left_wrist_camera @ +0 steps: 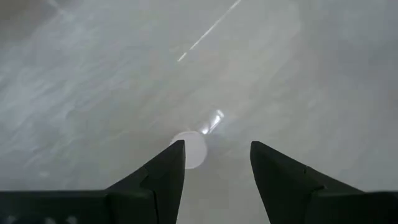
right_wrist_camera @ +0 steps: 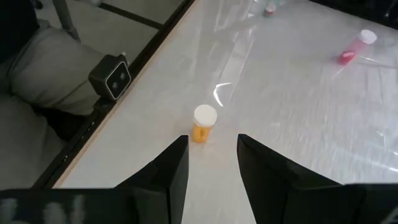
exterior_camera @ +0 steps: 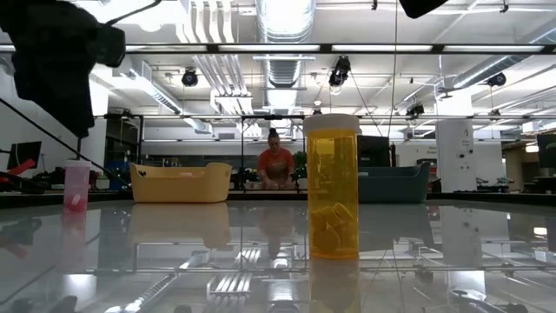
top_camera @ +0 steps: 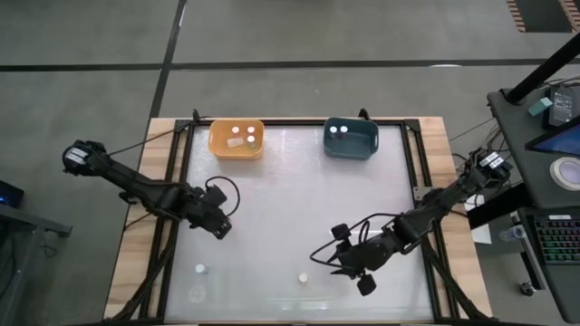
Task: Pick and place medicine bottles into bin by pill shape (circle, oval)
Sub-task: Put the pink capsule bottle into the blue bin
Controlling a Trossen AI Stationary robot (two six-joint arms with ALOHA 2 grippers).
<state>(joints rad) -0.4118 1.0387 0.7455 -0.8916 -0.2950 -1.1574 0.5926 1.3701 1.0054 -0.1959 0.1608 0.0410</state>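
You can't read pill shapes; left hand open above pink bottle, right hand open near orange bottle on surface, another bottle at the table's front left, the rest in tubs.

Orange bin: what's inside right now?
The orange bin holds four bottles, three with white caps up and one lying down, seen from above. In the low view its wall hides them, and pill shapes can't be read in any view.

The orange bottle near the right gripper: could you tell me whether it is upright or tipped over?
Upright. The orange bottle stands on its base, white cap on top; the low view shows it vertical on the table.
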